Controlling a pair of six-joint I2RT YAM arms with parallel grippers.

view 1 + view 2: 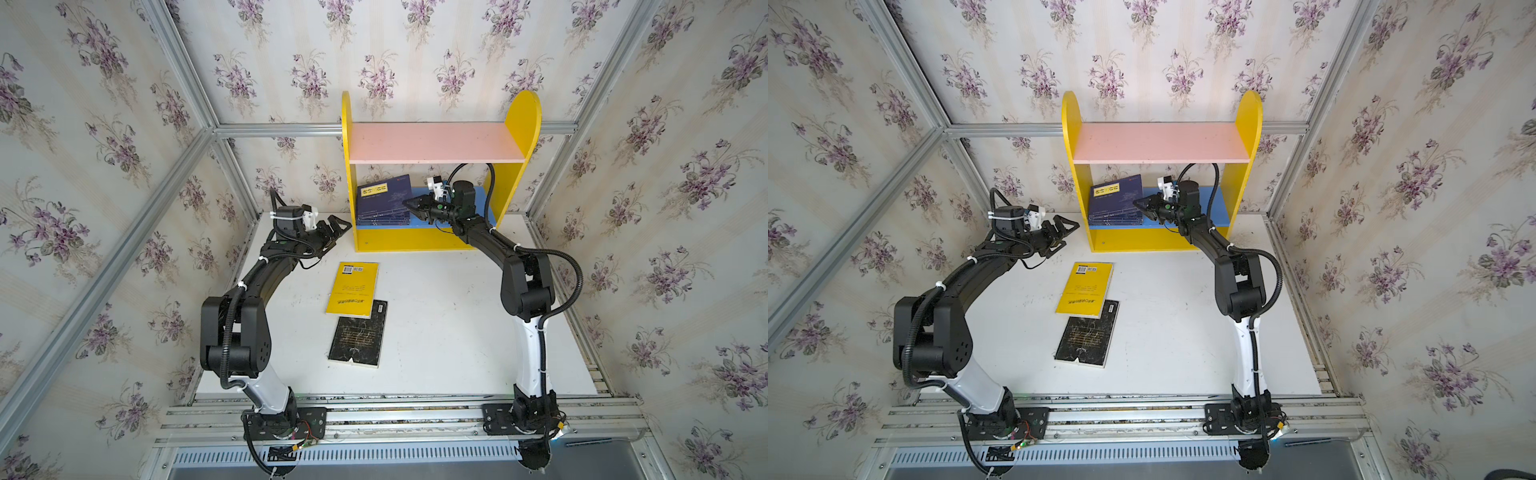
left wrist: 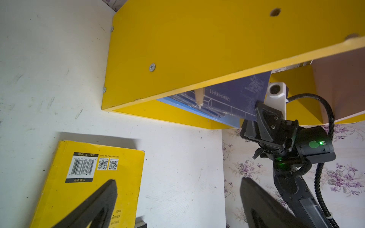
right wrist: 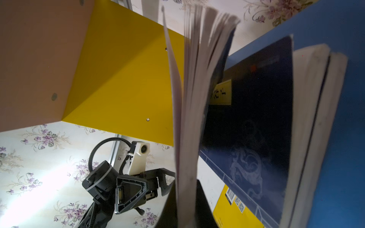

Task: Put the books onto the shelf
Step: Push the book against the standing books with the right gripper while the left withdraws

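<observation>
Far middle of the white table (image 1: 449, 332): two-tier shelf (image 1: 523, 124), yellow sides and base, pink upper board (image 1: 432, 141) over blue lower board (image 3: 347, 167).

Left part of the lower board: navy books (image 1: 382, 219) stacked flat. Top navy book (image 1: 384, 193) tilted up off the stack, yellow title label visible in both top views. Number of books in the stack not countable.

Right gripper (image 1: 409, 203) reaching leftward inside the lower compartment, clenched on the right edge of the top navy book. In the right wrist view, fanned pages (image 3: 189, 118) pinched between the black fingers (image 3: 167, 209).

Left gripper (image 1: 341, 235) released, jaws spread wide, hovering just left of the shelf's near left corner, clear of shelf and books. Same spread fingers (image 2: 98, 203) visible in the left wrist view.

Middle of the table, on the near side of the shelf and apart from it: yellow book (image 1: 353, 289) lying flat, barcode side up. Just nearer: black book (image 1: 359, 336) lying flat, far edge tucked under the yellow book's near edge.
</observation>
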